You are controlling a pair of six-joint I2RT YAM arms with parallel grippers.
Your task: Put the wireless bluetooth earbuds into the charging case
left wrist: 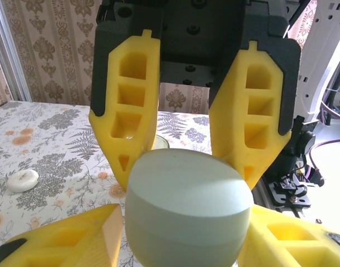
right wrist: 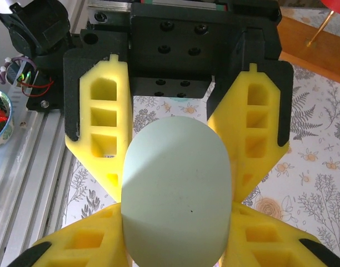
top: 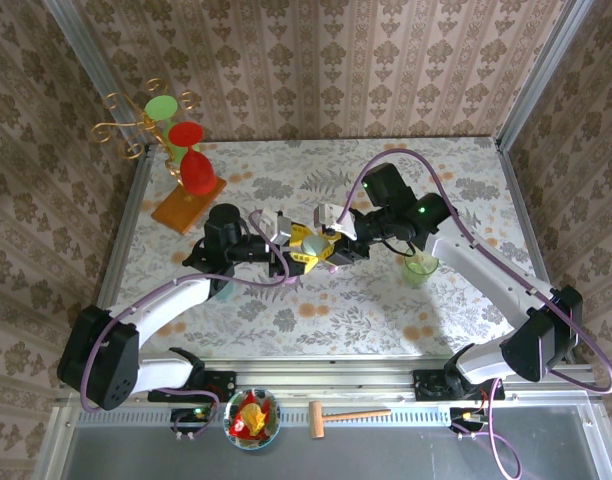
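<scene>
- Currently, the right gripper (right wrist: 178, 208) is clamping a pale mint-green, smooth oval plastic charging case (right wrist: 178, 183). In the right wrist view its yellow foam fingers (right wrist: 106, 219) are pressing against both flanks of the case at the bottom of the frame.
- The left gripper (left wrist: 185, 210) is facing it from the opposite end. Its yellow fingers are sitting just beside the case on either side in the lower part of the left wrist view. They are still closing on it.
- In the top view both arms are meeting at the centre of the frame, with the case lying between the two grippers over the floral-patterned table (top: 386, 310).
- A small white oval piece (left wrist: 23, 179) is lying on the table at the left edge of the left wrist view, well apart from the case. Whether it is an earbud cannot be told.
- A translucent green cup (top: 421, 268) is standing right of centre in the top view, beside the right arm.
</scene>
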